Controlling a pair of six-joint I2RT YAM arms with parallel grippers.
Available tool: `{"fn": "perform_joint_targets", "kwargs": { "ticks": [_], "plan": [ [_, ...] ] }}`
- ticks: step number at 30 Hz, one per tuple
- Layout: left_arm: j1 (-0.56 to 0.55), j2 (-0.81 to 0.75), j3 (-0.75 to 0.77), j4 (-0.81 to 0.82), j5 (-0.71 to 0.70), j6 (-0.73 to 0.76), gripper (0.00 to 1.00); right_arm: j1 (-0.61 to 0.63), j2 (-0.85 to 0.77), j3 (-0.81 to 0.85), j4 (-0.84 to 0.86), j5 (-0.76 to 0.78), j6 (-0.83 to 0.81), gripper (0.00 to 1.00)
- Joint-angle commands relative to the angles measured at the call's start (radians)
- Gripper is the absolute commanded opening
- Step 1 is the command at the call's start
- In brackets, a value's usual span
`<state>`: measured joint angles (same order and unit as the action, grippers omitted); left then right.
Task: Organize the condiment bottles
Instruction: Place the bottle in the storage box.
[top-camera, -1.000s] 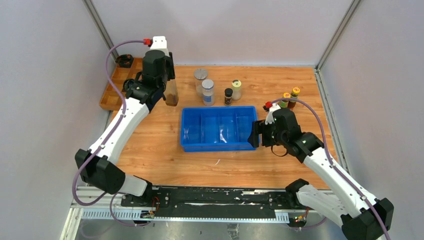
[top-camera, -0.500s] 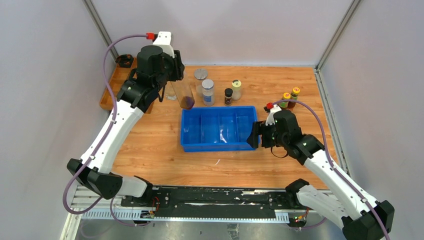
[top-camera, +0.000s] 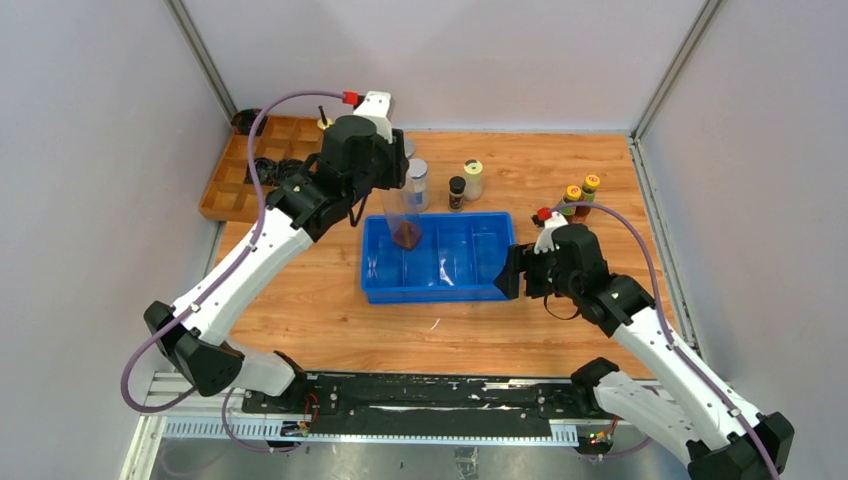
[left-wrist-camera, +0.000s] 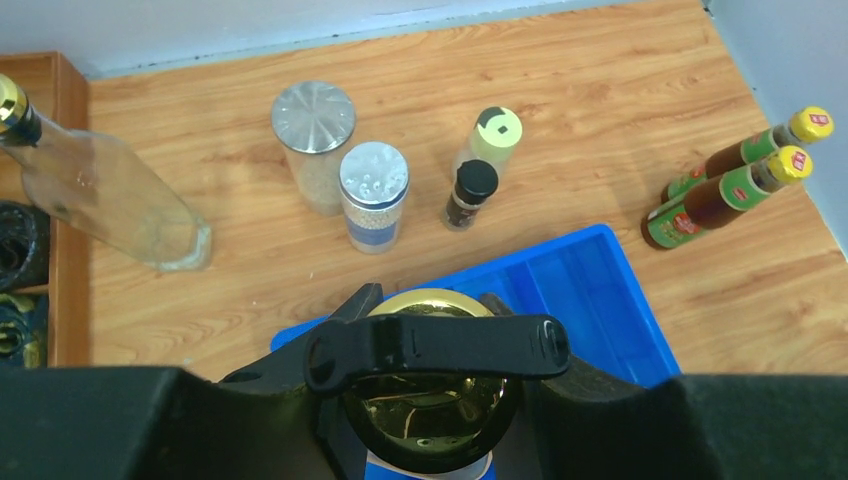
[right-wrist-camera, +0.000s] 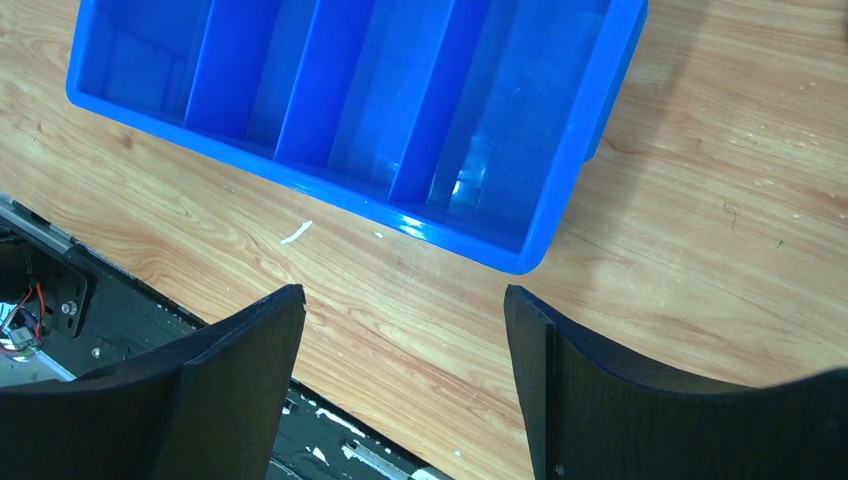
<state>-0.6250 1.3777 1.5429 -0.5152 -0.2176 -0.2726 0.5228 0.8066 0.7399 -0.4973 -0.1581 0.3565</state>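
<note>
My left gripper (top-camera: 388, 172) is shut on a tall clear gold-spouted bottle (top-camera: 404, 225) and holds it upright over the left part of the blue bin (top-camera: 440, 292). In the left wrist view my left gripper (left-wrist-camera: 428, 312) grips the bottle at its gold top (left-wrist-camera: 430, 405). On the table behind the bin stand a silver-lidded jar (top-camera: 417, 182), a cream-lidded jar (top-camera: 473, 175) and a small black-capped bottle (top-camera: 457, 192). Another silver-lidded jar (left-wrist-camera: 313, 140) stands behind them. Two yellow-capped sauce bottles (top-camera: 580, 195) stand at the right. My right gripper (top-camera: 506, 272) is open and empty by the bin's right end.
A second tall clear bottle (left-wrist-camera: 105, 195) stands next to the wooden tray (top-camera: 225, 195), which holds black coiled rings (top-camera: 262, 165). The bin's compartments (right-wrist-camera: 350, 90) show nothing in them. The table's near edge and a black rail (top-camera: 430, 390) lie below my right gripper (right-wrist-camera: 400, 300).
My left arm has swung right with the bottle, from beside the wooden tray to above the bin's left part. The right arm has barely moved.
</note>
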Motion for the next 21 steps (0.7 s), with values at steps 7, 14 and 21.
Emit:
{"fn": "perform_joint_targets", "kwargs": {
  "ticks": [7, 14, 21],
  "plan": [
    [-0.163, 0.108, 0.076, 0.038, -0.5, -0.164, 0.28, 0.014, -0.056, -0.023, -0.04, -0.013, -0.001, 0.78],
    [-0.254, 0.182, 0.054, 0.115, -0.757, -0.201, 0.28, 0.014, -0.08, -0.008, -0.073, -0.012, -0.023, 0.79],
    [-0.283, 0.234, 0.033, 0.206, -0.841, -0.211, 0.26, 0.015, -0.096, -0.019, -0.076, -0.017, -0.032, 0.79]
  ]
}}
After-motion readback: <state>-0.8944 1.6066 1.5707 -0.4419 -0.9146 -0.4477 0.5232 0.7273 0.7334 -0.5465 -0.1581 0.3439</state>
